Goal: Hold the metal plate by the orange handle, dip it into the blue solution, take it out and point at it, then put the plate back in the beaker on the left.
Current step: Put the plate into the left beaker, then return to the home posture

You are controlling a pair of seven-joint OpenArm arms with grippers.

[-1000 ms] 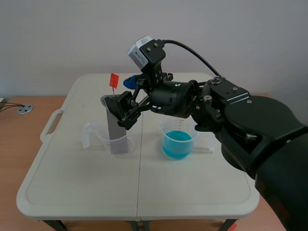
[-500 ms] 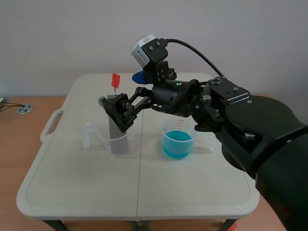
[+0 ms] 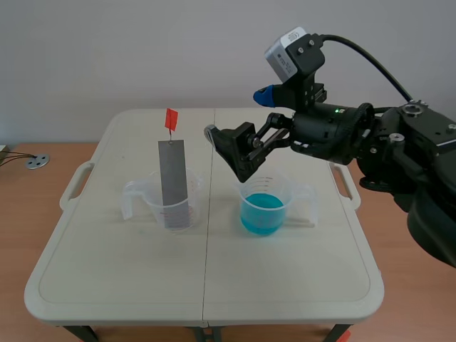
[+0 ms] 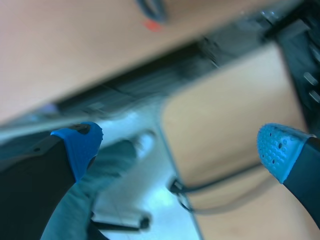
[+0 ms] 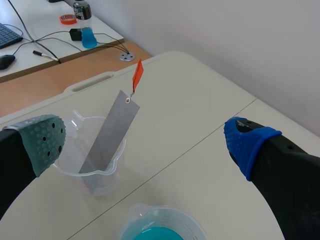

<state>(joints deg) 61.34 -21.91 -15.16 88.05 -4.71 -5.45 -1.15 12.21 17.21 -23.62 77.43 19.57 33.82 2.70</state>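
Now the right jaws, spread wide, have left the metal plate (image 3: 173,182).

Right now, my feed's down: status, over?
Right gripper open over blue solution; left gripper open. Metal plate in left beaker, orange handle up. Nothing blocking.

Not a single word, brand name or number can be read in these views. The clear beaker (image 3: 149,203), left of the seam down the middle of the table (image 3: 107,271), has red measuring lines and figures printed on its wall (too small to make out). The beaker of blue liquid (image 3: 263,214), just right of that seam, shows faint lines high on its wall, and these are just as illegible. In the right wrist view, a small bottle (image 5: 84,17) stands on a desk beyond the table's far edge, and any label on it is too small to tell.
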